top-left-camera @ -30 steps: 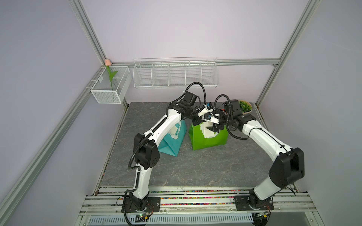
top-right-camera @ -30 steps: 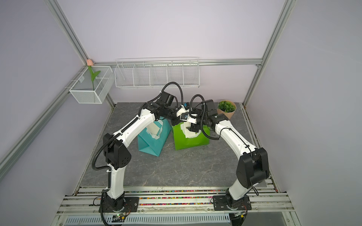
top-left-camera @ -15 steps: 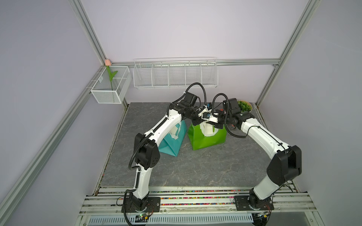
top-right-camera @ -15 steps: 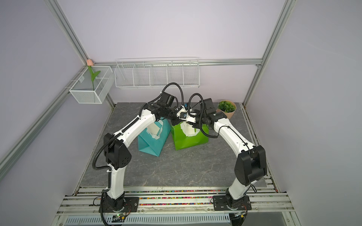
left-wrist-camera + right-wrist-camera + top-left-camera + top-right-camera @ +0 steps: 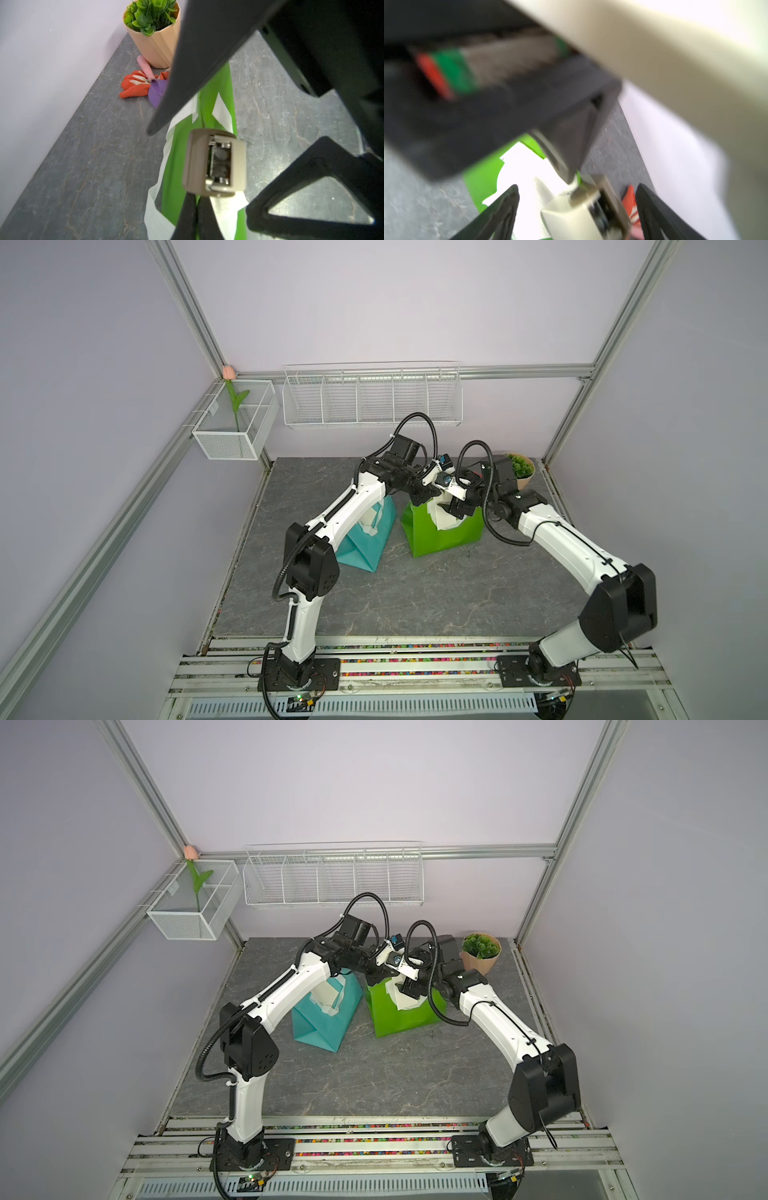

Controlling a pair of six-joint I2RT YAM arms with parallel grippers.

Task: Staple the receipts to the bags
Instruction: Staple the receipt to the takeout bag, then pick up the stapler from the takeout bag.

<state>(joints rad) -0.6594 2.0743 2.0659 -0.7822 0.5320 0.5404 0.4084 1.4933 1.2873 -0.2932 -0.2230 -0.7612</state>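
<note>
1. Left gripper [image 5: 197, 196]: jaws closed, pinching the top edge of the green bag [image 5: 440, 539] beside its receipt [image 5: 227, 209].
2. Right gripper [image 5: 577, 186]: fingers spread on either side of the beige stapler [image 5: 216, 162], a gap visible on each side; its wrist view is blurred.
3. Green bag: stands on the grey tabletop [image 5: 415, 605], just beside the teal bag [image 5: 365, 549].
4. Teal bag: a second receipt [image 5: 326, 992] lies against its face, partly under the left arm [image 5: 286, 990].
5. Plant pot [image 5: 478, 965]: back right corner, behind the right arm [image 5: 494, 1019].
</note>
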